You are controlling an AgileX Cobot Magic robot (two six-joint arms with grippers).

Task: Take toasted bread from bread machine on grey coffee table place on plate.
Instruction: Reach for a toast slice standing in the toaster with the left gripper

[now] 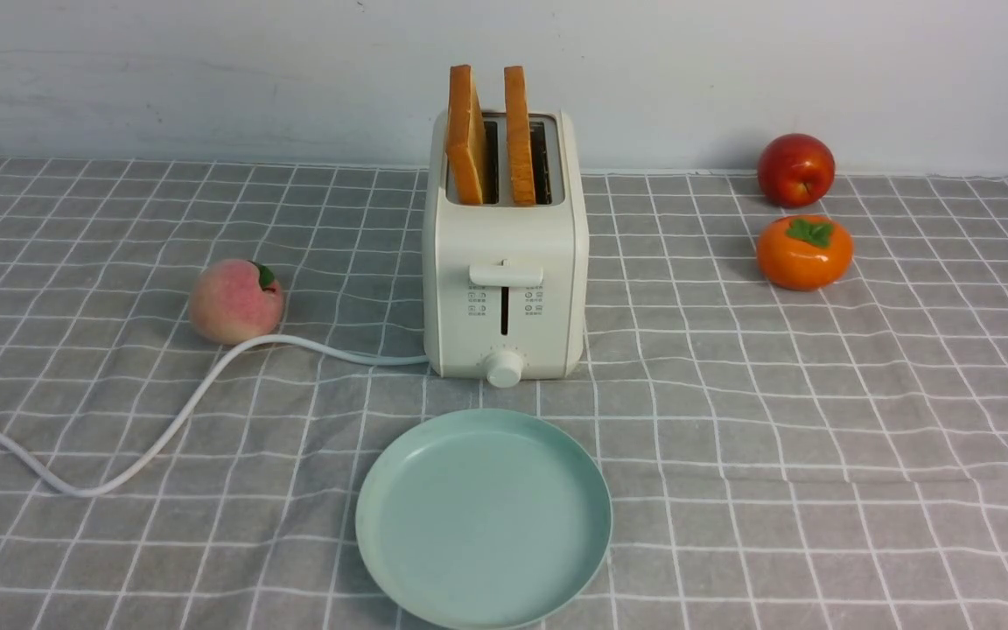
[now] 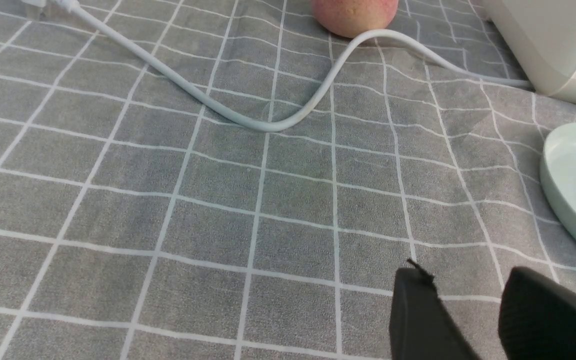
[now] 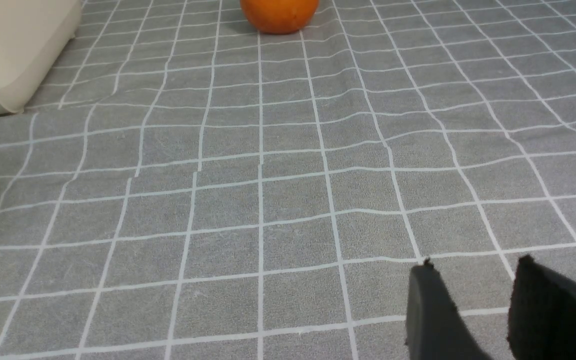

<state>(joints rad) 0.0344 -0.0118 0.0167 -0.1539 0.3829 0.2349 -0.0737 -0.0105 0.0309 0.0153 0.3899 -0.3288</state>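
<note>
Toast: two slices stand upright, one in each slot of the toaster, their upper halves above its top. The toaster sits at the middle of the table near the back wall, its lever and knob facing the robot. Plate lies bare just in front of the toaster, apart from it. Cord runs from the toaster's left base, past a peach, toward the table's left edge. An apple and a persimmon sit at the right rear, well apart from the toaster. Arm pose shows only through the wrist views. Left gripper hangs low over bare table to the left of the plate, pointing toward the peach and cord; its jaws stand parted with nothing between them. Right gripper hangs low over bare table to the right of the plate, pointing toward the persimmon; its jaws are likewise parted and hold nothing
</note>
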